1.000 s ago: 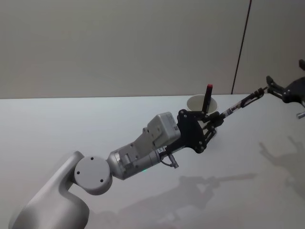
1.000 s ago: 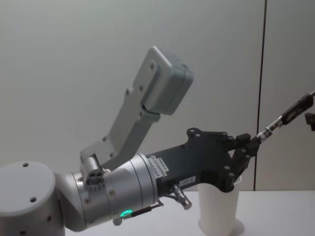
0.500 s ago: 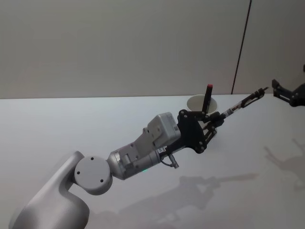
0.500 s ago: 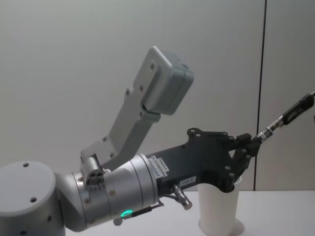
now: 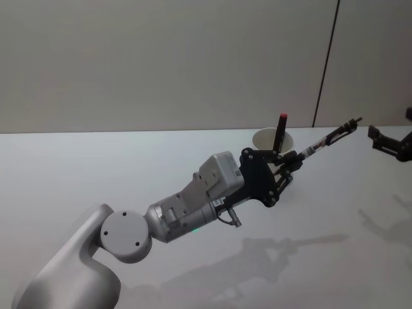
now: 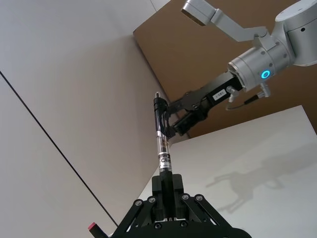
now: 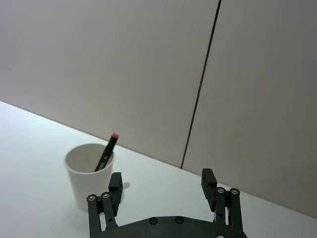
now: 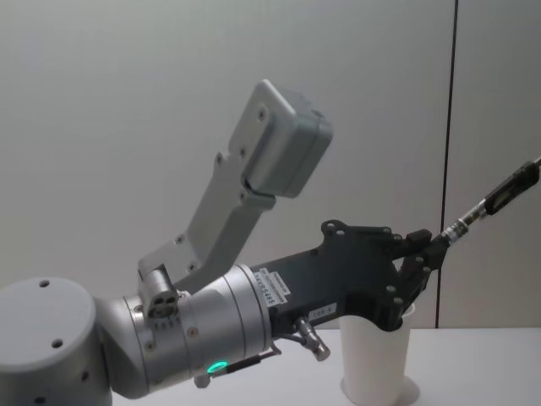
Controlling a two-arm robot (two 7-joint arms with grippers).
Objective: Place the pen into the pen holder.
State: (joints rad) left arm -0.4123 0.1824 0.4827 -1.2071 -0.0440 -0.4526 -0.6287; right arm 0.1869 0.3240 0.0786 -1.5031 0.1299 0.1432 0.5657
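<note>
My left gripper (image 5: 291, 161) is shut on the lower end of the pen (image 5: 327, 138), a slim clear and black pen slanting up and to the right. Right behind that gripper stands the pen holder (image 5: 264, 138), a white paper cup. In the chest view the left gripper (image 8: 425, 252) sits over the cup (image 8: 376, 359) and the pen (image 8: 492, 200) points toward the right edge. My right gripper (image 5: 391, 143) hangs open at the far right, apart from the pen's tip. The right wrist view shows its gripper (image 7: 162, 178) with nothing between the fingers.
A black marker with a red cap (image 7: 105, 153) leans inside the cup (image 7: 86, 181). The white table (image 5: 96, 167) stretches bare to the left and in front. A grey wall with a dark vertical seam (image 5: 325, 64) stands behind.
The right gripper has drawn away to the right from the pen's upper tip, which it was touching a second ago. The left gripper and pen have stayed put.
</note>
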